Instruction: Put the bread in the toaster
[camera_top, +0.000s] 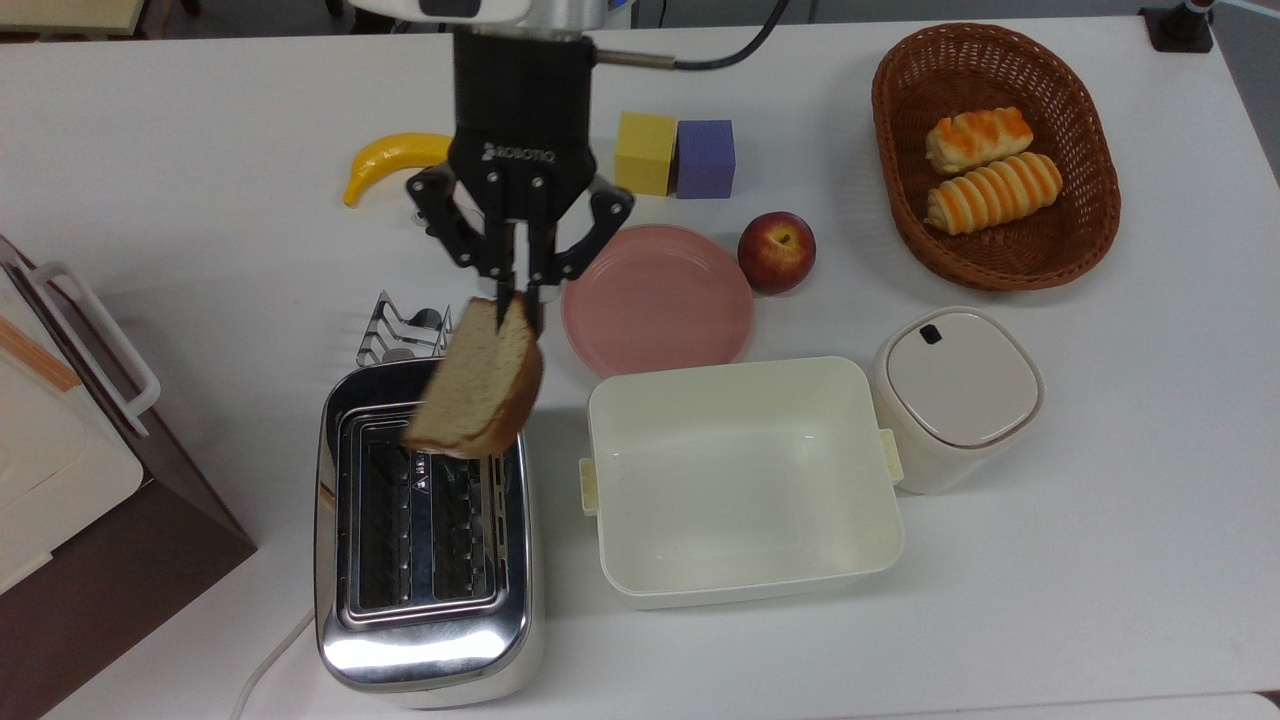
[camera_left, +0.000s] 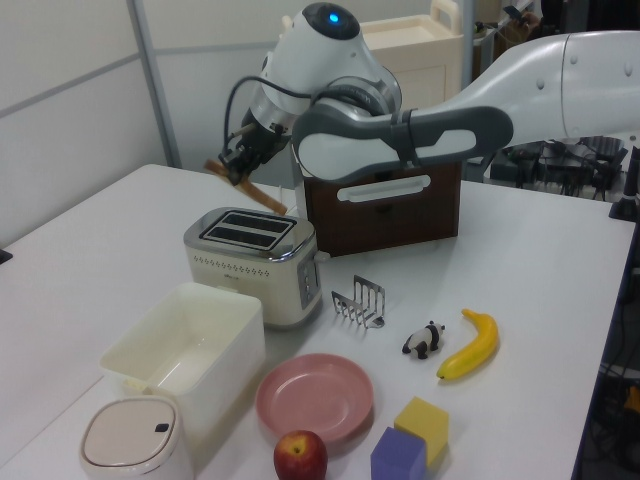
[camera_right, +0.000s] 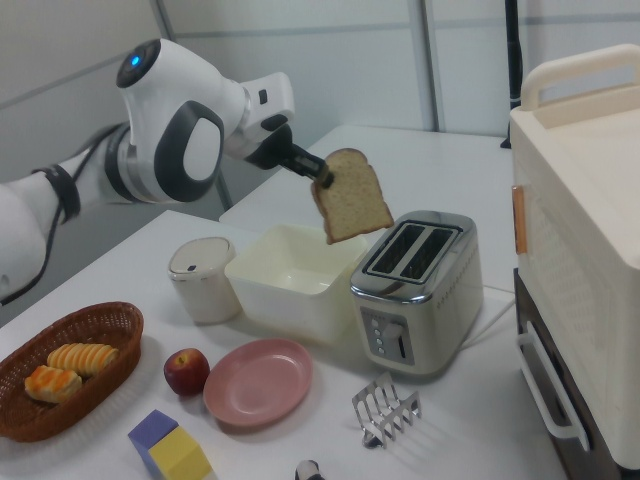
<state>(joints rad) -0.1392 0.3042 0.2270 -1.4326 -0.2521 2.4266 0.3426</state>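
Observation:
My gripper (camera_top: 517, 303) (camera_left: 232, 172) (camera_right: 320, 176) is shut on the top edge of the bread (camera_top: 478, 381) (camera_left: 246, 187) (camera_right: 351, 210), a pale, brown-crusted slice hanging tilted in the air. The chrome toaster (camera_top: 425, 540) (camera_left: 253, 262) (camera_right: 418, 290) stands below with both dark slots bare. In the top view the slice overlaps the toaster's far right corner. In the right view it hangs above and to the left of the slots, clear of them.
A cream tub (camera_top: 742, 478) sits beside the toaster, with a lidded canister (camera_top: 955, 395), a pink plate (camera_top: 656, 298) and an apple (camera_top: 776, 250) nearby. A toast rack (camera_top: 402, 331), banana (camera_top: 390, 159), two cubes (camera_top: 673, 154), a roll basket (camera_top: 996, 155) and a brown cabinet (camera_left: 385, 205) surround them.

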